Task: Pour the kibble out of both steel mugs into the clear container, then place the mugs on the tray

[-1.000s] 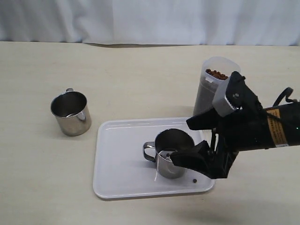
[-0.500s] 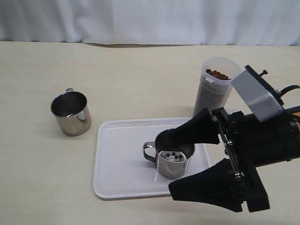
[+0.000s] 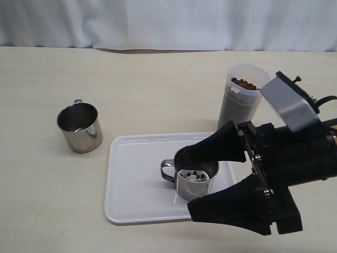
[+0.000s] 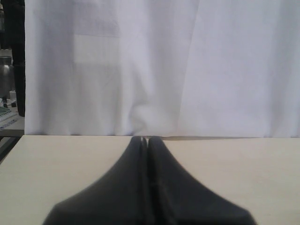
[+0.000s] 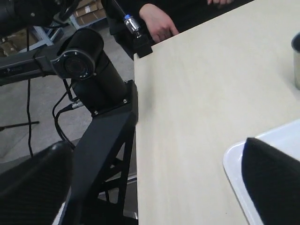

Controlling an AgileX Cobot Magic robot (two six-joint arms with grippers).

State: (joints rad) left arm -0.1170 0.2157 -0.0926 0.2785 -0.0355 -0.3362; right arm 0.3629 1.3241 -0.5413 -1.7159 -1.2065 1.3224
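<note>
One steel mug (image 3: 192, 191) stands upright on the white tray (image 3: 137, 179) with a few kibble pellets (image 3: 194, 173) in its bottom. The second steel mug (image 3: 80, 126) stands on the table at the left. The clear container (image 3: 239, 103) stands behind the tray, filled with kibble (image 3: 243, 83) nearly to the rim. My right gripper (image 3: 184, 182) hangs wide open over the tray's right part, holding nothing; in the right wrist view the right gripper (image 5: 154, 187) shows only table, a tray corner (image 5: 239, 164), a black stand and floor between its fingers. My left gripper (image 4: 147, 138) is shut and empty, out of the exterior view.
The right arm's body (image 3: 300, 158) covers the tray's right front corner. In the right wrist view the table's edge (image 5: 136, 108) runs past a black camera stand (image 5: 93, 84), and a person's hand (image 5: 157, 21) rests beyond it. A white curtain (image 3: 168, 21) hangs behind the table.
My right gripper has come up from beside the mug on the tray and turned, its jaws spread as wide as before. It barely moved in the last half second. Both mugs stayed put.
</note>
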